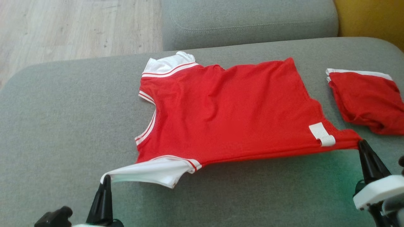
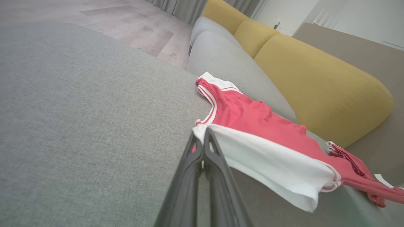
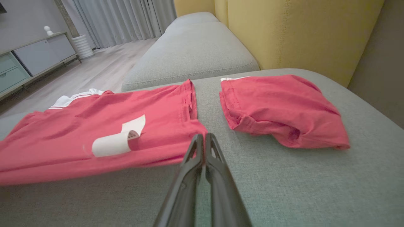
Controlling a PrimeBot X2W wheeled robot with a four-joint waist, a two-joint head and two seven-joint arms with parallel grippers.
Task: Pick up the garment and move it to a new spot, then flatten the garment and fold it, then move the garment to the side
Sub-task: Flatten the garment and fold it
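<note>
One shirt [image 1: 227,110] pinched by left end effector [image 1: 106,178], right end effector [image 1: 362,143]; second garment [image 1: 369,97] near

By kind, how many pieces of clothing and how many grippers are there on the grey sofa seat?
Red T-shirt with white sleeves: 1
Red folded garment with white edge: 1
Dark-fingered grippers, left gripper and right gripper: 2
Total: 4

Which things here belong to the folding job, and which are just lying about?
In the job:
red shirt, spread on the grey cushion
left gripper, shut on its white sleeve
right gripper, shut on its hem corner

Lying about:
second red garment, apart from the shirt
yellow backrest
wooden floor
</note>
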